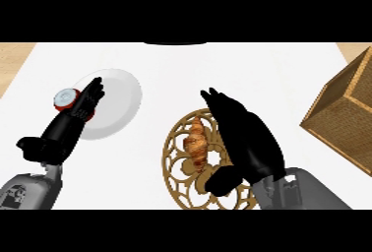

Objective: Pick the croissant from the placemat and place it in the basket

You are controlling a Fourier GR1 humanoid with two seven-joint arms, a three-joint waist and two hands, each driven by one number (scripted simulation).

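Croissant point(196, 142) is lying on the placemat point(176, 162); beside it the right hand point(247, 142) is hovering unclenched; the left hand point(76, 110) is resting relaxed.

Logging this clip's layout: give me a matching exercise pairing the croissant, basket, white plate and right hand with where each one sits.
Things:
1. croissant
2. wicker basket
3. white plate
4. right hand

Places:
A. at the view's right edge
B. left of the placemat, partly under the left hand
C. lying on the round gold placemat
D. fingers straight, just right of the croissant over the placemat

Pairs: 1-C, 2-A, 3-B, 4-D
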